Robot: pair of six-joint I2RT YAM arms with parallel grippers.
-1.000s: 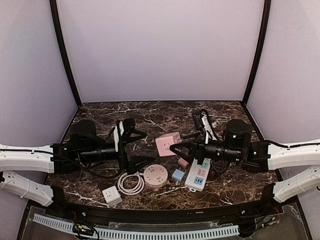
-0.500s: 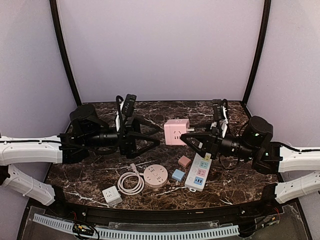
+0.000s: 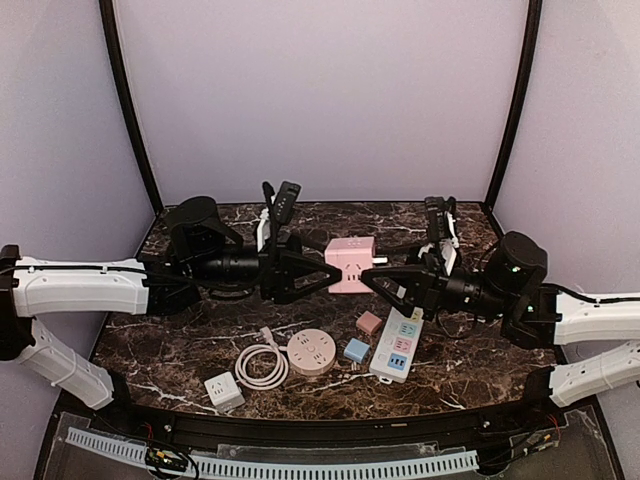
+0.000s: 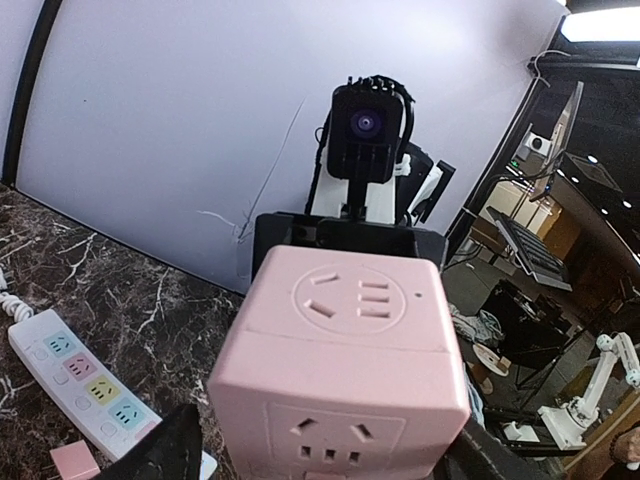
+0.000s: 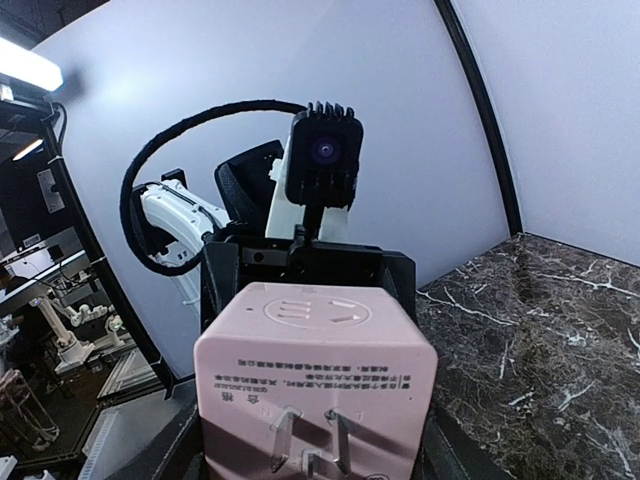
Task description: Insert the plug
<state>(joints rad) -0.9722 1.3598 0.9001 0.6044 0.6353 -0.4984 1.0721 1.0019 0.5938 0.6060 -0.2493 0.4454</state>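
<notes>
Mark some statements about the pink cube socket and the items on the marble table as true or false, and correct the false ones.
1. The pink cube socket rests on the table. False: it is held in the air by the right gripper, with the left gripper at its other side.
2. The cube's prongs face the right wrist camera. True.
3. The white power strip lies flat on the table. True.
4. The round pink socket is in the left gripper. False: it lies on the table beside the coiled white cable.
</notes>
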